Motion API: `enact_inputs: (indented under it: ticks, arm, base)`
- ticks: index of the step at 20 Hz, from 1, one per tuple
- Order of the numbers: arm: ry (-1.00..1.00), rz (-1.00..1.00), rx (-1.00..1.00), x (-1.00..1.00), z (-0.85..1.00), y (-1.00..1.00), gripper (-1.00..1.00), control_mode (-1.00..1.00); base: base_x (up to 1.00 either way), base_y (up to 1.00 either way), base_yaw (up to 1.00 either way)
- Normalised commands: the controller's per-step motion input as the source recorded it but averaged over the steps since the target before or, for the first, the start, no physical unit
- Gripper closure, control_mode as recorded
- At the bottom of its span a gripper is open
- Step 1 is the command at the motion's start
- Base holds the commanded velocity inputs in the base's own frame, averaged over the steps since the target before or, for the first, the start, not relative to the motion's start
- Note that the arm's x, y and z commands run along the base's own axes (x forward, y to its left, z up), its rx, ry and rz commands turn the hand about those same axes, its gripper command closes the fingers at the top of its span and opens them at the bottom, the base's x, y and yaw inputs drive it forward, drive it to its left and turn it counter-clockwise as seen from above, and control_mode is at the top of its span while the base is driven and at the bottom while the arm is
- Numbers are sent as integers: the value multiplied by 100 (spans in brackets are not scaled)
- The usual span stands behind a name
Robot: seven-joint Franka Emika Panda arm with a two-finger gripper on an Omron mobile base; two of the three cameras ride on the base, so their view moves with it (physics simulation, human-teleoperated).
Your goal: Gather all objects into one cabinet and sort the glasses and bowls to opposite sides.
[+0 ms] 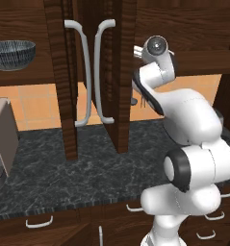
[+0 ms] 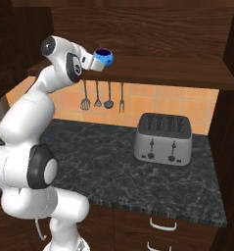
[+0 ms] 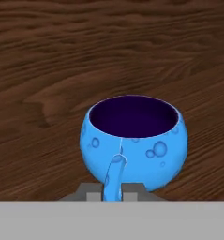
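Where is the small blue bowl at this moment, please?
The blue bowl is held in the gripper at shelf height in the cabinet, upper left in the right base view, above the hanging utensils.

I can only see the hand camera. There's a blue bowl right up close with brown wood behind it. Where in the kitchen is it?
Observer: The blue bowl is up at the cabinet shelf, held at the end of the arm, above the counter.
Operator: Is there anything under it?
Observer: Some utensils hang on the wall below the shelf, and a toaster stands on the counter off to the right.
Operator: Are there other bowls?
Observer: Yes, a big dark striped bowl sits on the shelf far to the left, past the open cabinet doors.
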Motion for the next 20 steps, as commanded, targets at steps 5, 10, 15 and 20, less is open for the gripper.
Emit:
enact_inputs:
  ticks: [5, 10, 15, 20]
  arm:
    - [-1, 8, -5, -57, 19, 7, 100, -100]
    - [-2, 14, -11, -91, 47, 13, 100, -100]
    - [0, 14, -12, -100, 23, 9, 100, -100]
    - [0, 15, -6, -100, 3, 0, 100, -100]
  base:
    - [0, 0, 0]
    - [0, 0, 0]
    - [0, 0, 0]
    - [0, 0, 0]
